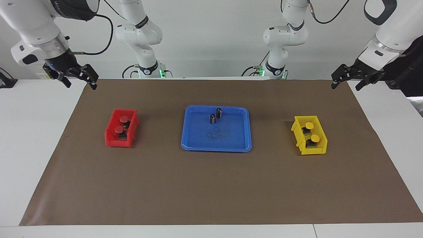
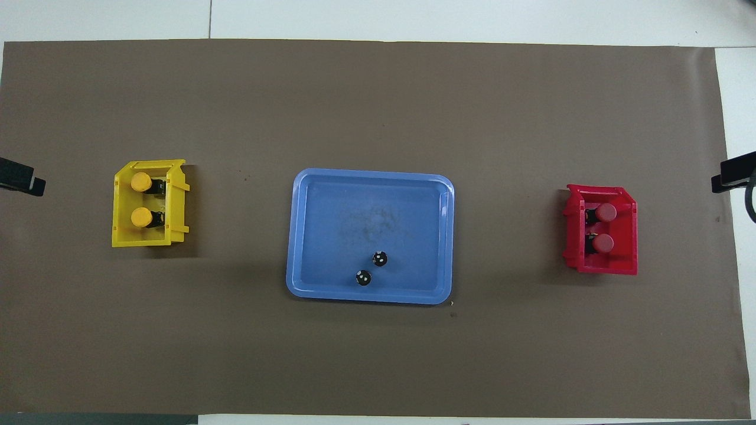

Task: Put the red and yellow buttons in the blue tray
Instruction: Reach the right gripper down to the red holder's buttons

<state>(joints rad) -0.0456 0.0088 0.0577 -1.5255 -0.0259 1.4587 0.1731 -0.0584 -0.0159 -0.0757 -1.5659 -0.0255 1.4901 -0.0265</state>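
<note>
In the facing view, left to right: at the upper left of the frame the right hand (image 1: 78, 79) hangs over the corner of the brown mat (image 1: 211, 185), its fingers spread apart and holding nothing; the arm waits. Lower, at the left-middle of the frame, sits the red bin (image 1: 112, 140) on the mat. Two red buttons lie inside it, one (image 1: 124, 119) higher in the frame, the other (image 1: 119, 130) just below it.

At the centre of the frame is the blue tray (image 1: 198, 145), flat on the mat. It has no red or yellow button in it. Two dark cylinders stand upright in its upper part, one (image 1: 213, 118) just beside the other (image 1: 219, 112), close to the rim nearest the robots.

At the right-middle of the frame sits the yellow bin (image 1: 299, 127). It has two yellow buttons, one (image 1: 309, 126) above the other (image 1: 315, 138) in the frame.

At the upper right the left hand (image 1: 347, 82) hangs over the mat's other corner, fingers apart and empty; that arm waits too.

In the overhead view the order is reversed: yellow bin (image 2: 121, 236) at the left-middle, tray (image 2: 307, 236) at the centre, red bin (image 2: 629, 260) at the right-middle. The white tabletop (image 1: 36, 138) shows around the mat's edges.
</note>
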